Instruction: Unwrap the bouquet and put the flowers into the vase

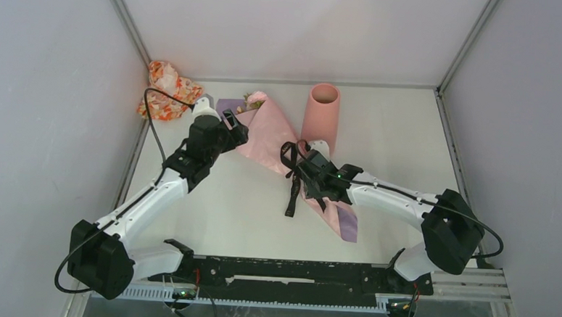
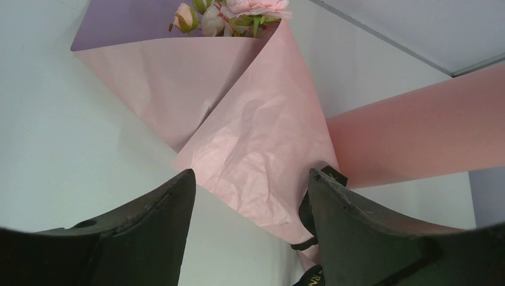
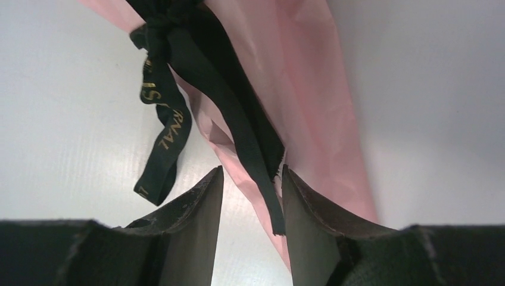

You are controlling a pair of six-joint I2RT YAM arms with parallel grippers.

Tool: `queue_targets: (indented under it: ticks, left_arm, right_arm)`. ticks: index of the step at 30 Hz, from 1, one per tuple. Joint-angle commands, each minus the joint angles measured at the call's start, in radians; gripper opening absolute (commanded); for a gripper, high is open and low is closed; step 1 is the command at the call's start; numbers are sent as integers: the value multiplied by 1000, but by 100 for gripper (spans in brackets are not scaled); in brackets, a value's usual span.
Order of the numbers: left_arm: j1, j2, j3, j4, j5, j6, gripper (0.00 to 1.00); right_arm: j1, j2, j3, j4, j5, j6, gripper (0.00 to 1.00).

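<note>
the bouquet (image 1: 270, 137) lies flat on the table (image 1: 210, 213), still wrapped, its long axis running on a diagonal in the top view: the wide mouth points to about 11 o'clock and the narrow lilac tip to about 5 o'clock, toward the right arm's base. the flowers (image 1: 256, 97) peek out of the wide end, only a few pink and cream heads showing, the stems hidden inside the paper. the black ribbon (image 1: 292, 181) is still knotted around the cone's waist, its tails trailing off toward 6 o'clock, so the untying looks like the step in hand. the right gripper (image 3: 251, 173) sits over that waist, fingers partly apart, and one ribbon tail runs down into the gap between them without being pinched; it seems placed there to catch the tail and pull the bow loose. the left gripper (image 2: 251, 179) hovers at the upper part of the cone, at about 10 o'clock from the knot, jaws spread wide and empty, well clear of the pink paper, probably to pin the wrap while the ribbon is pulled. the vase (image 1: 322, 117) stands upright at 1 o'clock from the knot, just beside the paper; touching or not, i cannot tell. an orange floral cloth bundle (image 1: 167, 88) rests well off at 10 o'clock, by the back left corner
</note>
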Motion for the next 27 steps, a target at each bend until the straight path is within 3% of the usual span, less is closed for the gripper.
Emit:
queue_targets:
  ticks: [1,6,10,12,27]
  left_arm:
    - [-11,-2,-13,47,13,-14,74]
    - [-12,-15,-18,39,9,-16,74]
    - [-14,-28,-21,32,5,-14,74]
    - [-14,-34,-22,30,5,-14,74]
    - [-20,-66,-56,27,-2,-17,74]
  right_arm:
    - [5,-2,-11,5,36,25,49]
    - [7,37,-23,31,21,38,47]
    - [9,53,-30,39,10,41,31]
    - [13,51,-29,38,7,43,27]
    - [52,64,-87,77,-59,100,38]
